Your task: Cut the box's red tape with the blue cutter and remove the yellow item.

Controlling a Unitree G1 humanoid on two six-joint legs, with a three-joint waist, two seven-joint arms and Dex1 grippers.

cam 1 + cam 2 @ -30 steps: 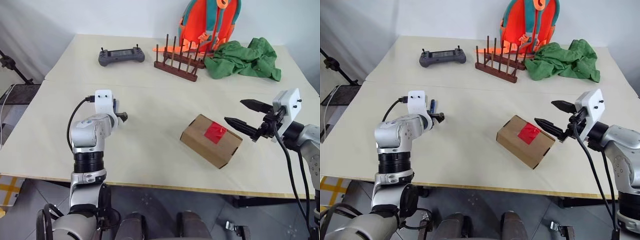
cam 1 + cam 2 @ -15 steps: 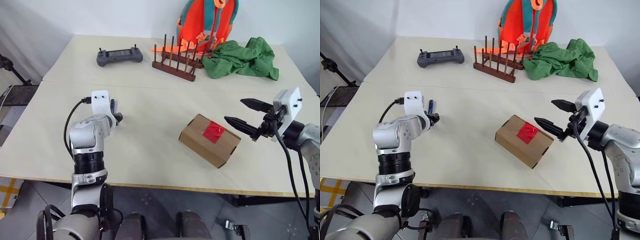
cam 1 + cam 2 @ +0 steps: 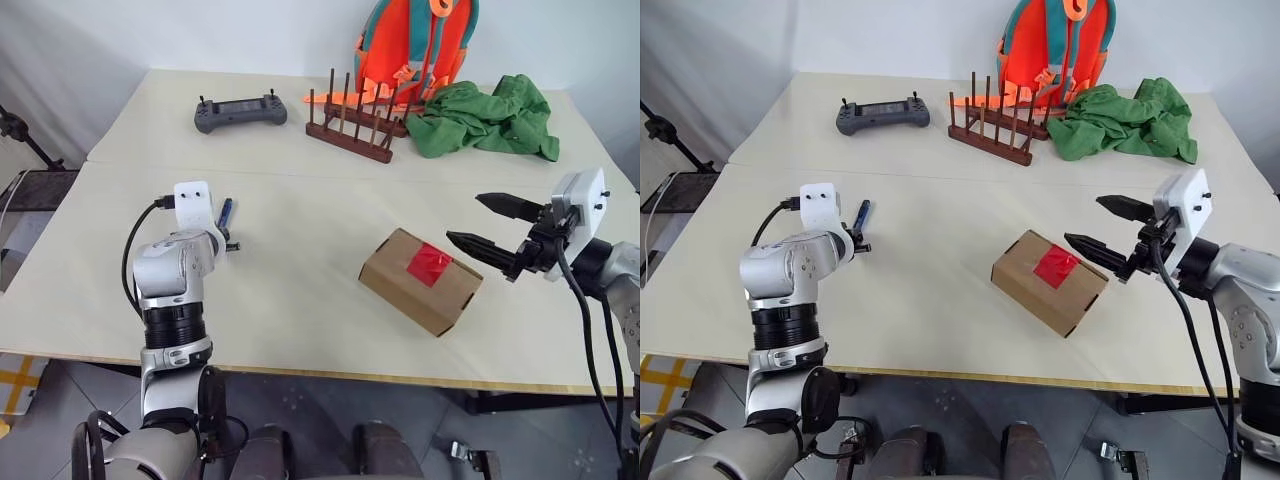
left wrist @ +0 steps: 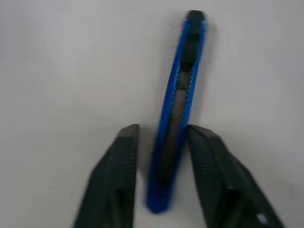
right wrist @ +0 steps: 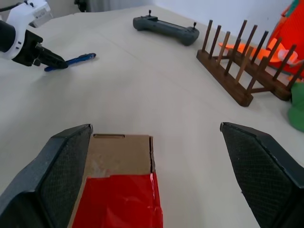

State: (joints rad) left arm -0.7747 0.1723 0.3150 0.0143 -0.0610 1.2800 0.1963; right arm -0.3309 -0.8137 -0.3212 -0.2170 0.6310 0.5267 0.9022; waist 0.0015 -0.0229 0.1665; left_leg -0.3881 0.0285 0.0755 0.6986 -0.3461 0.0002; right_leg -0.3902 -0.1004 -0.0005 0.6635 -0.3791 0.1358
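Fingers of the left gripper straddle the blue cutter lying on the bench, a narrow gap still showing on each side of its handle. The right gripper hangs with fingers spread wide beside the cardboard box, whose red tape remains uncut.

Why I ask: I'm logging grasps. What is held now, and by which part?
Nothing yet. The left gripper straddles the blue cutter near its rear end, a gap showing; the right gripper is open, empty.
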